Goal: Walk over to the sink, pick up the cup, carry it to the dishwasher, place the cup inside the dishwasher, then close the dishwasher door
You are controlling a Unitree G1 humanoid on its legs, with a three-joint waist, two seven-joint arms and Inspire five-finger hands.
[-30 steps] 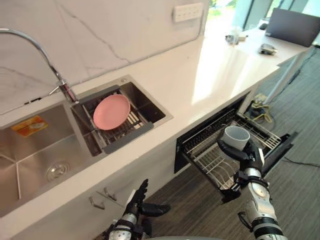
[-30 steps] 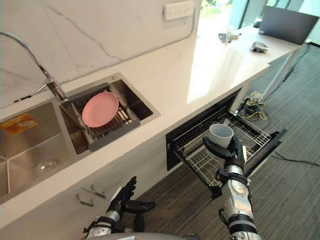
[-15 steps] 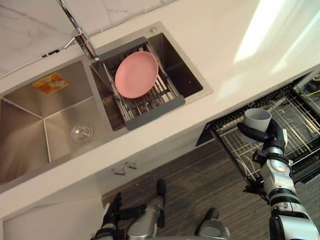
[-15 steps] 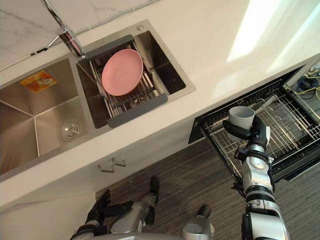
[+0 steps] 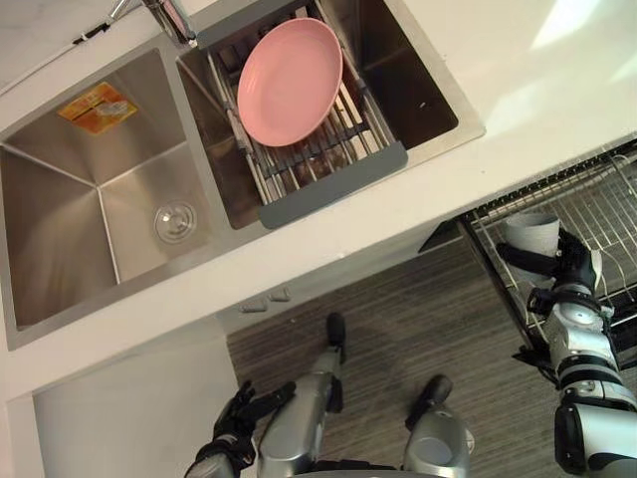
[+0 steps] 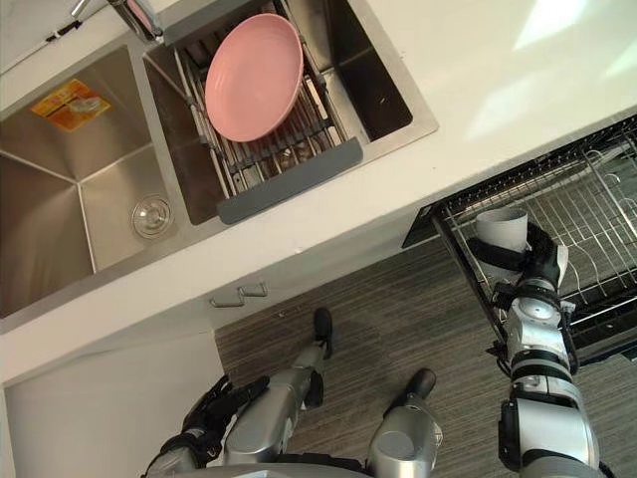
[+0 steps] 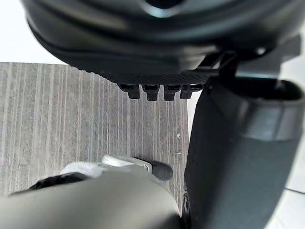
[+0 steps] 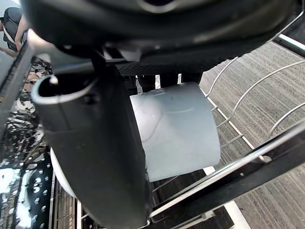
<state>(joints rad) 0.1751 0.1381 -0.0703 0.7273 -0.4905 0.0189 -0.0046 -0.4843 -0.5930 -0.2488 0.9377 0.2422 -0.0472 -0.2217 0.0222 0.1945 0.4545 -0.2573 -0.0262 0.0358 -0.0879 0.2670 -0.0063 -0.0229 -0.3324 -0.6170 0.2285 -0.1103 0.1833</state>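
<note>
A pale grey cup [image 5: 530,231] is in my right hand [image 5: 569,271], whose fingers and thumb curl round its side. The cup [image 8: 177,129] hangs just above the wires at the near left corner of the pulled-out dishwasher rack [image 6: 597,189]; I cannot tell whether it touches them. The rack sticks out from under the white countertop [image 5: 518,90] over the dark wood floor. My left hand [image 5: 235,434] hangs low beside the cabinet with relaxed fingers and holds nothing.
A pink plate [image 5: 291,80] leans in a drying rack across the right sink basin. The left basin [image 5: 90,199] has a drain and a yellow-orange label [image 5: 98,106]. Cabinet handles [image 5: 267,301] show under the counter edge.
The camera has tilted down and nearer to the counter, so the whole picture shifted. My right hand has kept the cup and brought it lower, close to the rack's wires.
</note>
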